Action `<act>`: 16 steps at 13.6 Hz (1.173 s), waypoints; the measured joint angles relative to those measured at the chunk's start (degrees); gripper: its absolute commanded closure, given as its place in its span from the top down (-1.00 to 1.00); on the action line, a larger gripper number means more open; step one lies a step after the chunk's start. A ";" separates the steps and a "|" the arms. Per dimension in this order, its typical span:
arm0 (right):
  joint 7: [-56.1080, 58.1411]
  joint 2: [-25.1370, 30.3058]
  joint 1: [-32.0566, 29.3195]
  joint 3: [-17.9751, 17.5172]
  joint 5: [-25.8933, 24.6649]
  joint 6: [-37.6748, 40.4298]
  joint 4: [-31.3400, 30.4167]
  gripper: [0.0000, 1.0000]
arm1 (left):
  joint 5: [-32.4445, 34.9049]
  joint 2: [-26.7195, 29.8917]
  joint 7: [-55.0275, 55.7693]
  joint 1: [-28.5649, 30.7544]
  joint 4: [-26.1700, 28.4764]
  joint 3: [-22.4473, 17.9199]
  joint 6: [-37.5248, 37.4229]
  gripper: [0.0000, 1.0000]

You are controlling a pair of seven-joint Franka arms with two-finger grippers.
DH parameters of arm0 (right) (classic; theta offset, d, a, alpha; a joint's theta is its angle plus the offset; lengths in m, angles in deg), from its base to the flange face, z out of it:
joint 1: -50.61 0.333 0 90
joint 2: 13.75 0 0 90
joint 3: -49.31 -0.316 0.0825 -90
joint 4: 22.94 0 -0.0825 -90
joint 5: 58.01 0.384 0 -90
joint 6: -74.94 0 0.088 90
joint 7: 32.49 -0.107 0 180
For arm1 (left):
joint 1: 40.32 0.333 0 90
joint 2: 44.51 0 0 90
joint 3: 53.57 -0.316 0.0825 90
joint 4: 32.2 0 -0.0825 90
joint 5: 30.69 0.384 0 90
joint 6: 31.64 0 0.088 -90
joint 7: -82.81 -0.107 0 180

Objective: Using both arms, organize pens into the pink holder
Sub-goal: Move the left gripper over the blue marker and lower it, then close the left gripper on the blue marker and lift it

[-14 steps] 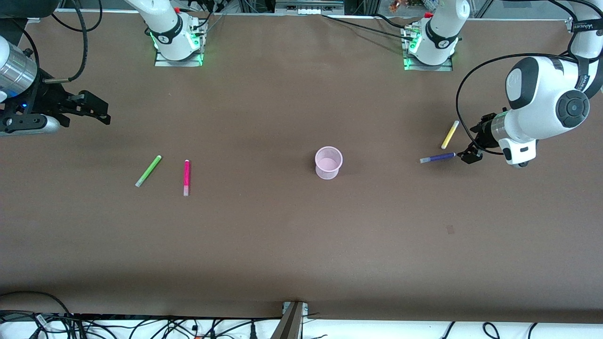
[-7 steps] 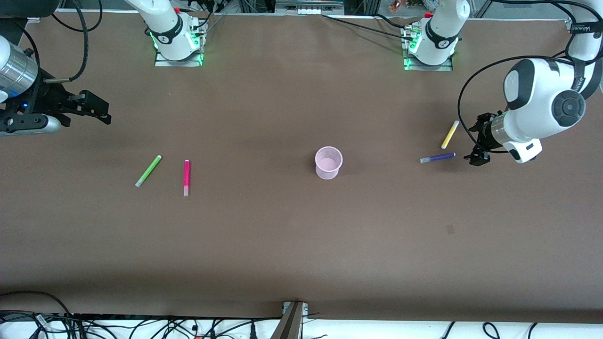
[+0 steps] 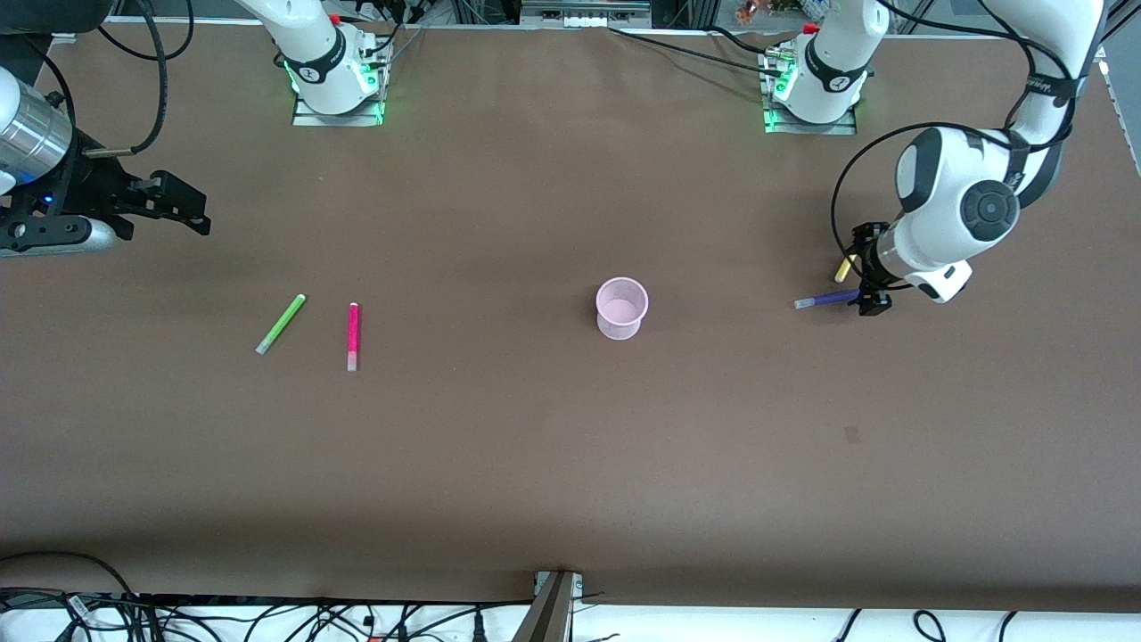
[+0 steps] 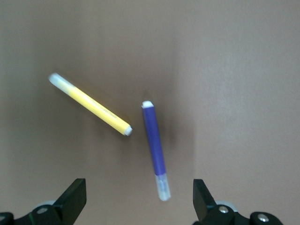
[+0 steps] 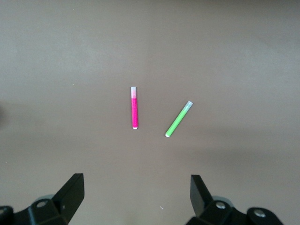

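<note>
The pink holder [image 3: 621, 308] stands upright mid-table. A purple pen [image 3: 827, 300] [image 4: 154, 146] and a yellow pen [image 3: 844, 266] [image 4: 90, 104] lie toward the left arm's end. My left gripper [image 3: 866, 272] [image 4: 139, 199] hangs open above them; in the left wrist view the purple pen's pale tip shows down between the fingers, untouched. A green pen [image 3: 281, 323] [image 5: 178, 119] and a magenta pen [image 3: 353, 335] [image 5: 134, 108] lie toward the right arm's end. My right gripper [image 3: 198, 214] [image 5: 136, 194] waits open and empty, up in the air near the table's end.
The brown table [image 3: 570, 464] is bare apart from the pens and the holder. Both arm bases [image 3: 337, 80] [image 3: 811, 89] stand along the table edge farthest from the front camera. Cables [image 3: 267, 620] trail off the nearest edge.
The left arm has swung in toward the middle, bringing its open gripper over the yellow and purple pens. The right arm, the pens and the holder have not moved.
</note>
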 measured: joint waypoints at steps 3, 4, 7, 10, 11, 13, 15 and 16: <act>0.00 0.00 0.00 0.00 0.00 0.02 0.00 1.00 | 0.04 -2.53 1.01 -0.05 1.16 0.18 5.55 1.00; 0.00 0.00 0.00 0.00 0.00 0.06 0.00 1.00 | 0.22 -2.92 1.01 0.00 2.07 0.18 7.14 1.00; 0.00 0.00 0.00 0.00 0.00 0.18 0.00 1.00 | 4.09 -3.62 1.09 0.27 3.86 0.17 8.83 1.00; 0.00 0.00 0.00 0.02 0.00 0.16 0.00 1.00 | 5.99 -5.12 1.19 1.16 4.36 0.09 11.72 1.00; 0.00 0.00 0.00 0.04 0.00 0.14 0.00 1.00 | 6.14 -5.42 1.18 1.98 4.54 0.07 12.95 1.00; 0.00 -0.01 -0.01 0.10 0.00 0.11 0.00 1.00 | 6.22 -5.70 1.15 3.03 4.88 0.05 13.86 1.00; 0.00 -0.02 -0.01 0.12 0.00 0.08 0.00 1.00 | 6.22 -5.83 1.22 3.25 5.02 0.06 14.46 1.00; 0.00 -0.02 -0.02 0.13 0.00 0.07 0.00 1.00 | 6.22 -5.88 1.60 3.25 5.02 0.06 14.70 1.00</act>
